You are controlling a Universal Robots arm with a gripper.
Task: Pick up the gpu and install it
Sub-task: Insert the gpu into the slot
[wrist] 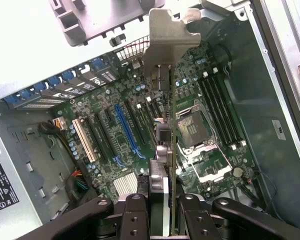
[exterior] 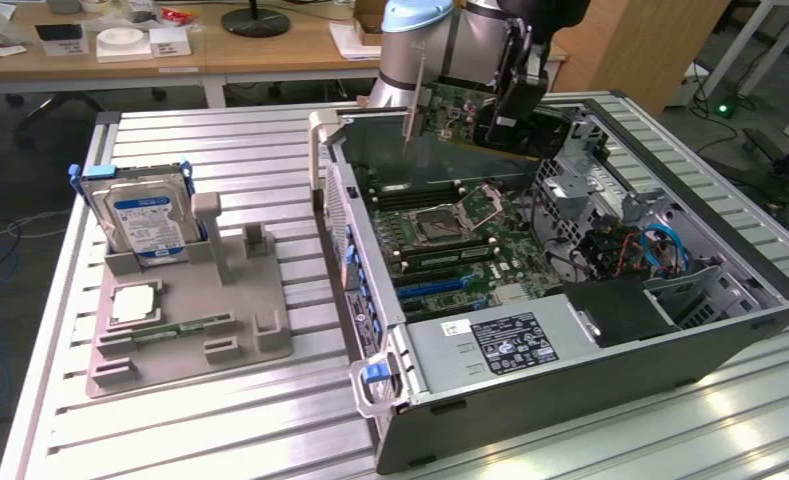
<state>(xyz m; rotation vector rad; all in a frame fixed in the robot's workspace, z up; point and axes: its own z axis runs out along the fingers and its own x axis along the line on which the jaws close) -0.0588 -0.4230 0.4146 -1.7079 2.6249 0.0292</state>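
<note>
**Silver bracket, green card: the gpu clamped above the open case**

Green board and a narrow silver strip are what we see of the gpu (exterior: 454, 110) in the exterior view. It is a thin flat card standing on edge, lifted clear above the open computer case (exterior: 714, 320), with nothing touching its lower edge. The gripper (exterior: 512, 105) is closed on it, fingers pinching the card's two faces near the middle of its length.

The wrist view adds what the exterior view cannot. There we look along the gpu (wrist: 171, 150) edge-on, a slim line running out from between the black fingers (wrist: 135, 215) of the gripper (wrist: 162, 200). It ends in the bracket (wrist: 167, 45), dull stamped metal with a notched tab and a small port cut-out. Beyond the fingertips lies the motherboard (wrist: 105, 100), dark green and densely studded. Its long blue slot (wrist: 125, 127) lies to one side of the card's line and its square, shiny CPU socket (wrist: 195, 130) to the other.

The exterior view alone gives us the surroundings. A ribbed aluminium table (exterior: 207, 420) carries the case, and well apart from the gripper a grey moulded holder (exterior: 221, 300) props a boxy hard drive (exterior: 143, 220) with a blue label.
</note>
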